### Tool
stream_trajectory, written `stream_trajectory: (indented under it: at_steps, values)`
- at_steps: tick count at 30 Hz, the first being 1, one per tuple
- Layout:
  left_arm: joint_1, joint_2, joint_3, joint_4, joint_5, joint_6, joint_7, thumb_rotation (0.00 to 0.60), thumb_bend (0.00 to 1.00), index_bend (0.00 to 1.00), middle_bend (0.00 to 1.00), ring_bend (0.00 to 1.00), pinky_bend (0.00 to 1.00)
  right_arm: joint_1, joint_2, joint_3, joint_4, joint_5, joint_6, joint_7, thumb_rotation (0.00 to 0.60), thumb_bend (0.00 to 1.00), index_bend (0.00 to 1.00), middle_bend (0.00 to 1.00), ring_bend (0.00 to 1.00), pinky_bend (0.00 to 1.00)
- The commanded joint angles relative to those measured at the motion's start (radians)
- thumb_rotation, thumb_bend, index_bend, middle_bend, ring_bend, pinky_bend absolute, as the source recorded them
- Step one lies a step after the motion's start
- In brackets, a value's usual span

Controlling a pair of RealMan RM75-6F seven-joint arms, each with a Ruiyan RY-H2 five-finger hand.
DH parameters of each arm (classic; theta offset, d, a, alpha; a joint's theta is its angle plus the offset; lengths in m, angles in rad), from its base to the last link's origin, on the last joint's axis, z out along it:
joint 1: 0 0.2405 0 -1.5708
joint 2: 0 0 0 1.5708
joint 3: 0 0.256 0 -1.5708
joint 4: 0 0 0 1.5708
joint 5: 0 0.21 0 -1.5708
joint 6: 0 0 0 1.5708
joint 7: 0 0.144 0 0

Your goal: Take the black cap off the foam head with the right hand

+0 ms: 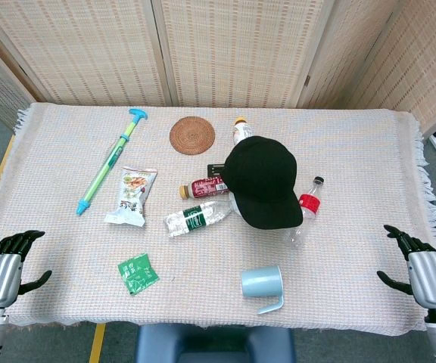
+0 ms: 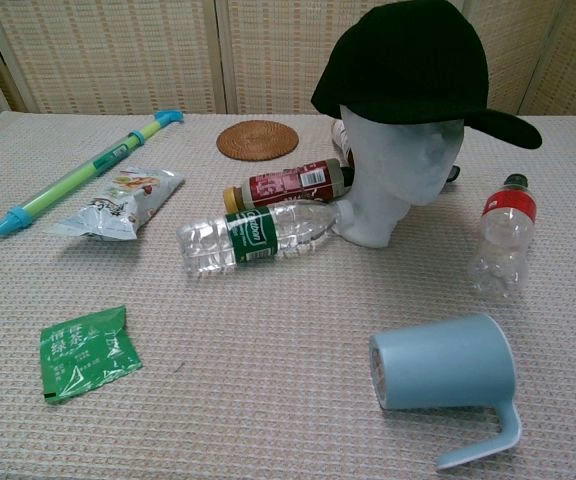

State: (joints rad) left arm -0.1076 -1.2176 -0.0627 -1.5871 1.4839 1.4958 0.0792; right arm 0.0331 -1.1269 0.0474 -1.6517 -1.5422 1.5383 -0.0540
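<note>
A black cap (image 1: pixel 263 181) (image 2: pixel 413 62) sits on a white foam head (image 2: pixel 398 170) right of the table's middle, its brim pointing toward the front right. My right hand (image 1: pixel 422 271) is raised over the table's front right edge, far from the cap, fingers apart and holding nothing. At the front left edge my left hand (image 1: pixel 4 265) is also empty, its fingers apart. Neither hand shows in the chest view.
A light blue cup (image 1: pixel 263 284) (image 2: pixel 446 365) lies on its side in front of the head. A bottle with a red label (image 1: pixel 306 212) (image 2: pixel 503 235) lies to its right. Two lying bottles (image 2: pixel 258 232), a snack bag (image 1: pixel 132 195), green sachet (image 1: pixel 138 273), water pump toy (image 1: pixel 110 160) and woven coaster (image 1: pixel 192 135) lie leftward.
</note>
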Motion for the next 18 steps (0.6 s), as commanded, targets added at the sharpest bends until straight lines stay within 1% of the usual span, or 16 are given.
stream_trajectory:
  at_steps: [1,10,12,14,16,18]
  values:
    - [-0.002,-0.002,-0.001,0.002,-0.001,-0.003,0.001,0.6,0.22,0.25,0.27,0.23,0.24,-0.001,-0.003,-0.001,0.001,-0.002,0.002,-0.002,0.6,0.01,0.18,0.31,0.38,0.51]
    - [-0.007,-0.009,0.001,0.007,0.001,-0.01,0.003,0.6,0.22,0.25,0.27,0.23,0.24,0.001,-0.01,-0.008,0.008,-0.014,-0.004,-0.004,0.6,0.01,0.18,0.32,0.4,0.51]
    - [-0.007,-0.009,0.001,0.005,0.0,-0.01,0.003,0.6,0.22,0.25,0.27,0.23,0.24,0.007,-0.013,-0.007,0.01,-0.022,-0.007,-0.004,0.6,0.01,0.19,0.33,0.41,0.52]
    - [-0.008,-0.008,0.001,0.002,0.001,-0.009,0.003,0.6,0.22,0.25,0.27,0.23,0.24,0.016,-0.018,-0.005,0.012,-0.035,-0.011,-0.001,0.6,0.01,0.19,0.34,0.43,0.56]
    - [-0.008,-0.006,0.001,0.0,0.004,-0.007,0.003,0.6,0.22,0.25,0.27,0.23,0.24,0.028,-0.024,-0.001,0.012,-0.05,-0.014,-0.003,0.6,0.01,0.2,0.37,0.47,0.62]
    - [-0.007,-0.003,0.001,-0.004,0.007,-0.004,0.001,0.6,0.22,0.25,0.27,0.23,0.24,0.047,-0.032,0.008,0.01,-0.074,-0.016,-0.009,0.6,0.01,0.22,0.44,0.56,0.73]
